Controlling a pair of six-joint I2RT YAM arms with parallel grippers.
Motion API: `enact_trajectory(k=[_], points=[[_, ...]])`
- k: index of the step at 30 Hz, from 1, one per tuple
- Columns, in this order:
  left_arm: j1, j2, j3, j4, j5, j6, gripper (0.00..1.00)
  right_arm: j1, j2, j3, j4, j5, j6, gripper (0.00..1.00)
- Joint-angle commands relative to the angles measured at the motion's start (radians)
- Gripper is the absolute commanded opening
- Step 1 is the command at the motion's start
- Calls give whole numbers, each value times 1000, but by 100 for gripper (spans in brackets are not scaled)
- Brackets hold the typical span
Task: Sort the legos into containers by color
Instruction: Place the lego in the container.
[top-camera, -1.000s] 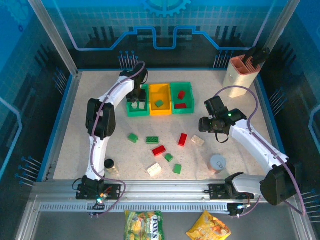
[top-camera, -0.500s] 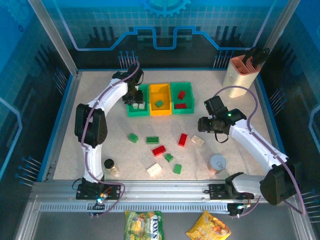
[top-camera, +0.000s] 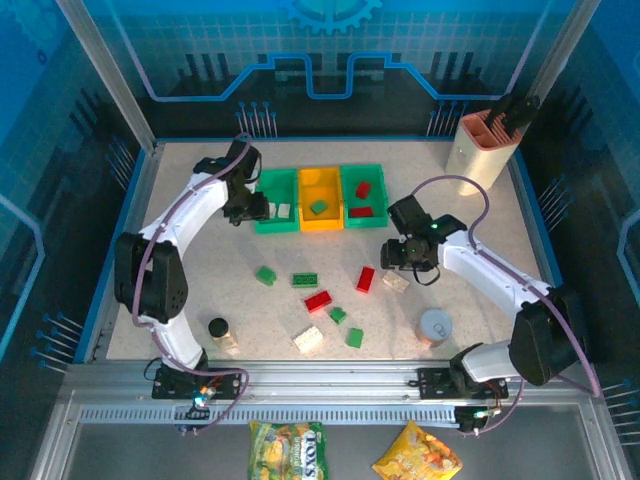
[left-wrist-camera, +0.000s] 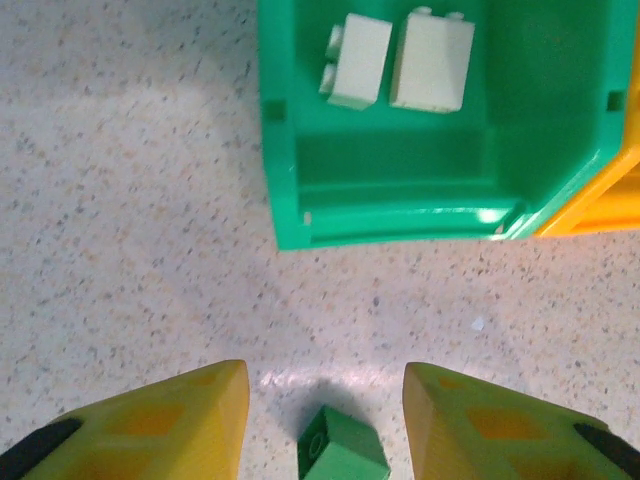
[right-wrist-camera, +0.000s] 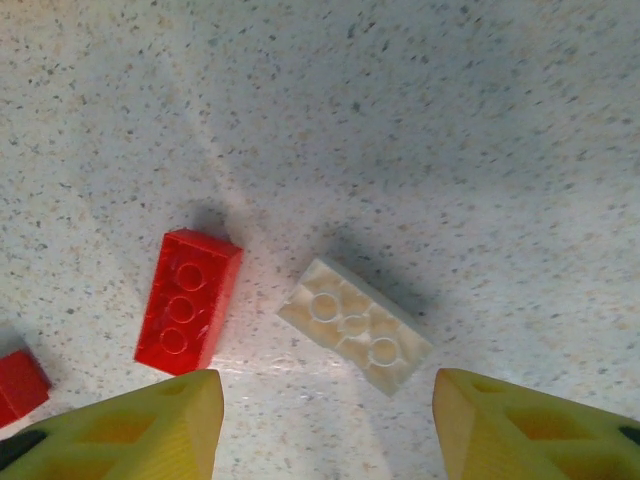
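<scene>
Cream-white rectangular plastic lego brick (right-wrist-camera: 355, 325) lies flat on the speckled surface (right-wrist-camera: 450, 120) just ahead of the wide, empty right claw (right-wrist-camera: 322, 410), so square the jaws to its long sides, centre, and descend clear of the red rectangular plastic brick (right-wrist-camera: 188, 300) at the claw's left.

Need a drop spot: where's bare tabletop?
Free: between the right green bin and the beige holder; far strip behind the three bins. Crowded: centre, loose legos from the bins down to the tin can.
</scene>
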Motion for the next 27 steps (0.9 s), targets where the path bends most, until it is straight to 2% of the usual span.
enact_trajectory(k=[1, 6, 11, 13, 18, 24, 27], points=[[34, -79, -46, -9, 57, 35, 45, 33, 34, 41, 14, -15, 98, 57], [71, -151, -79, -39, 68, 69, 46, 77, 87, 40, 28, 9, 237, 57], [93, -204, -104, -61, 22, 132, 46, 125, 146, 47, 33, 29, 358, 57], [106, -226, -142, -18, 18, 137, 46, 146, 170, 60, 29, 44, 391, 57], [115, -240, -228, 114, 113, 120, 46, 188, 239, 103, 4, 61, 452, 58], [118, -244, -289, 185, 99, 161, 46, 213, 316, 142, 2, 48, 470, 59], [121, -244, -308, 209, 126, 159, 46, 222, 352, 158, 12, 23, 465, 59]])
